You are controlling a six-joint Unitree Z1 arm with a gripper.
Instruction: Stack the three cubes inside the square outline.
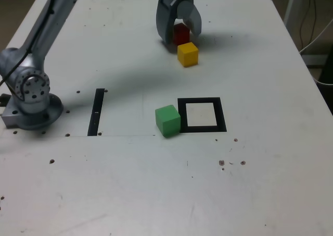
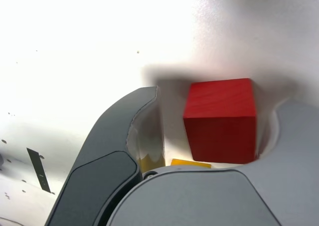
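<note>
Three cubes were to be seen on the white table [image 1: 270,194], none yet stacked: the red cube [image 1: 181,33] far back, the yellow cube [image 1: 188,54] just in front of it and apparently touching, and the green cube [image 1: 167,120] just beside the square outline [image 1: 202,114] on the exterior view's left, overlapping or touching its black border. The white centre of the outline was bare.

The step in hand was judged to be the pickup of the red cube. The gripper [image 1: 179,35] was lowered around it, one jaw on each side. In the wrist view the red cube [image 2: 222,120] was seen between the jaws, one jaw close against it and a clear gap left at the other, so the jaws were partly closed and no grip was yet made. The next move would call for the jaws to be closed fully on the cube, then a straight lift before any travel toward the outline.

Room was tight at the pickup, since a sliver of the yellow cube [image 2: 190,162] was seen right at the gripper's body and could be nudged. Between pickup and outline stood the yellow cube. The green cube at the outline's edge left little margin there. The black strip [image 1: 97,112] and the arm's base [image 1: 31,98] lay well apart.
</note>
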